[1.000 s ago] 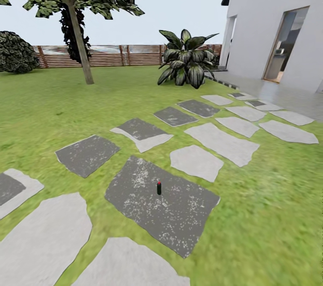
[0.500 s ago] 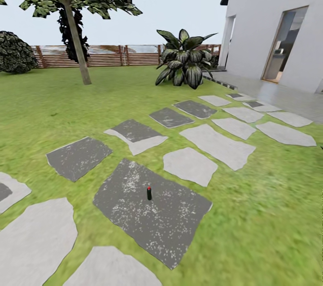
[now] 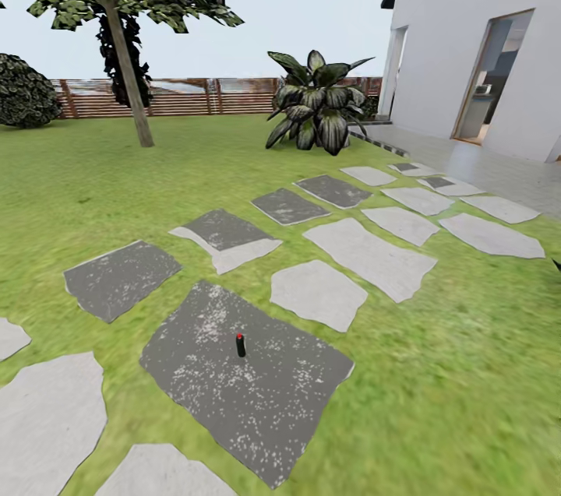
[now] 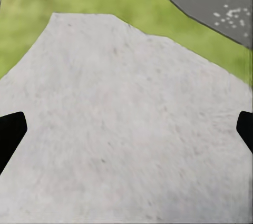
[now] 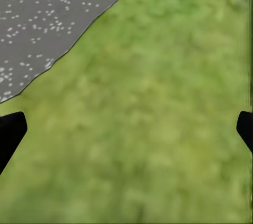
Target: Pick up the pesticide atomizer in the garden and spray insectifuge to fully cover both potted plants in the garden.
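The pesticide atomizer (image 3: 241, 346) stands upright on a dark speckled stepping stone (image 3: 257, 402) toward 6 o'clock in the lawn (image 3: 117, 177), while the left gripper (image 4: 126, 129) and right gripper (image 5: 126, 129) both hang spread wide, holding nothing.

We find the pesticide atomizer (image 3: 241, 345) standing upright near the middle of a large dark grey stepping stone (image 3: 243, 377), in the near part of the garden (image 3: 101, 177). It reads as a slim dark bottle with a small red top; label detail is too small to make out. The garden is green lawn crossed by dark and pale grey stepping stones running far and to the right, closed at the far side by a brown slatted fence (image 3: 210, 96).
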Motion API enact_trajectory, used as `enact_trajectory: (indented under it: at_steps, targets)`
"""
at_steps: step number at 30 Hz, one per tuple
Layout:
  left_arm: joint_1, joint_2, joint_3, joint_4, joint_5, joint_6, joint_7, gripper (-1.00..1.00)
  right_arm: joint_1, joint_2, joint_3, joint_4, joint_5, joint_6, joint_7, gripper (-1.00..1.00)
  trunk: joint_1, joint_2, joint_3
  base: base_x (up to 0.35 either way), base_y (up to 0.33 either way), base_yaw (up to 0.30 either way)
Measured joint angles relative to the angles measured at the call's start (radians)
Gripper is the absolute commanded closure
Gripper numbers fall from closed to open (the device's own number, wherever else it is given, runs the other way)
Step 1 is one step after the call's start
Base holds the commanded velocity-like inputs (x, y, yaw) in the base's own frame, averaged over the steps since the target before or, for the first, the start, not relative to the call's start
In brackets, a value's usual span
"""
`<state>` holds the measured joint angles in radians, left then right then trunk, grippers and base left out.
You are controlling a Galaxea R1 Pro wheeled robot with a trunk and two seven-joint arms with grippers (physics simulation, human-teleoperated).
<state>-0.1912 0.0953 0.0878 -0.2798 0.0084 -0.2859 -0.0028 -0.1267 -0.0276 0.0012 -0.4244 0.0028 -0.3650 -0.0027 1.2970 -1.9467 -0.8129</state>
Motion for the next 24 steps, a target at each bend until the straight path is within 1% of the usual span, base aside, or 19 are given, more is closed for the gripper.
enact_trajectory:
  at_steps: [24]
  targets:
    - [0.0,0.002,0.0,0.0,0.0,0.001,0.0,-1.0,0.0,0.0,0.0,-0.002,-0.001,0.0,0.0,-1.0,0.0,0.0,0.0,0.147,-0.25,0.0]
